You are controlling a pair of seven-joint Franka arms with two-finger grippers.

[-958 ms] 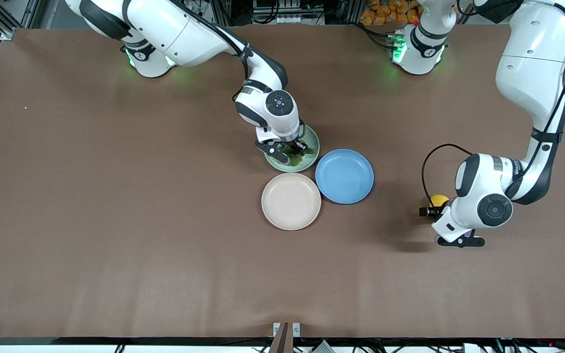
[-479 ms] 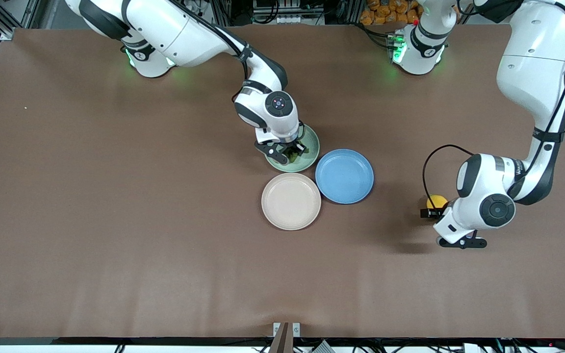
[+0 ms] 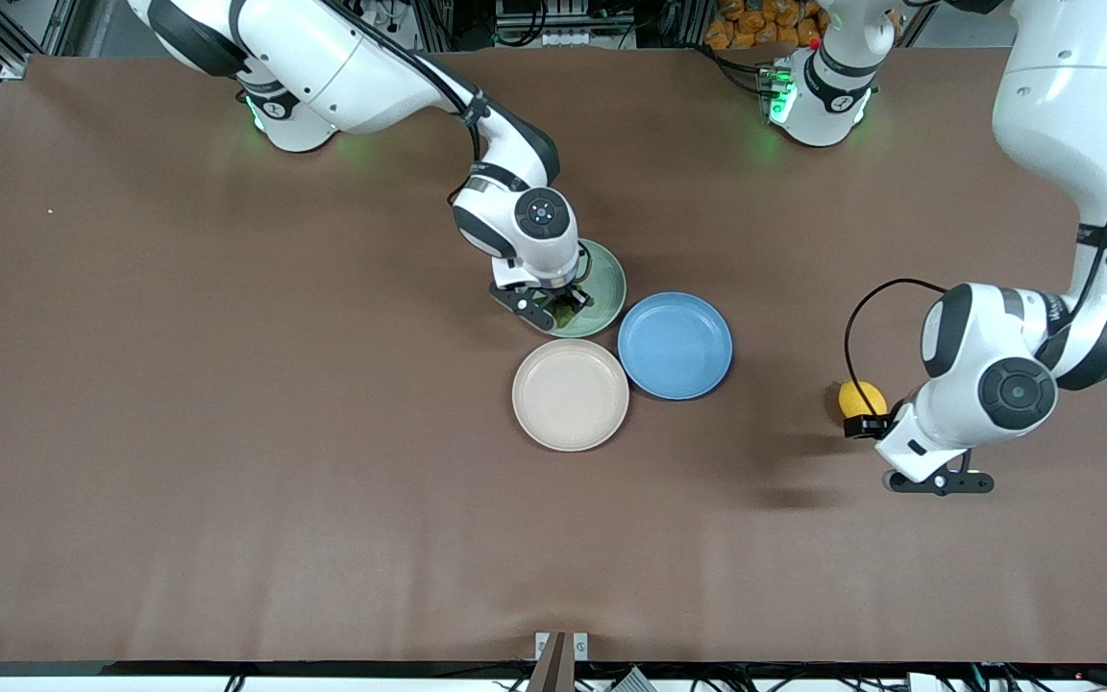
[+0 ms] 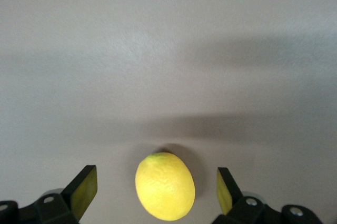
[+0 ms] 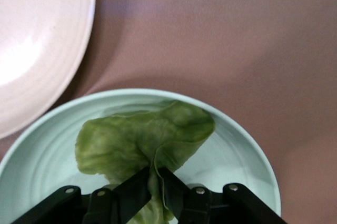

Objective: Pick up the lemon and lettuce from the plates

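Note:
The lemon (image 3: 859,396) lies on the bare table toward the left arm's end, off any plate. My left gripper (image 3: 869,423) is well above it, open; in the left wrist view the lemon (image 4: 165,186) sits between the spread fingers (image 4: 84,191), touching neither. My right gripper (image 3: 561,306) is over the mint green plate (image 3: 611,279), shut on the lettuce (image 3: 568,309). In the right wrist view the gripper (image 5: 156,182) pinches a fold of the leaf (image 5: 142,140) over the plate (image 5: 247,145). The beige plate (image 3: 570,394) is empty.
An empty blue plate (image 3: 675,345) touches both the mint and beige plates at the table's middle. The beige plate (image 5: 37,40) shows at the edge of the right wrist view. Brown table surface lies open around the lemon.
My left hand has moved toward the left arm's end of the table, uncovering more of the lemon, which stays put. My right gripper has shifted slightly over the mint plate, the lettuce bunched in it.

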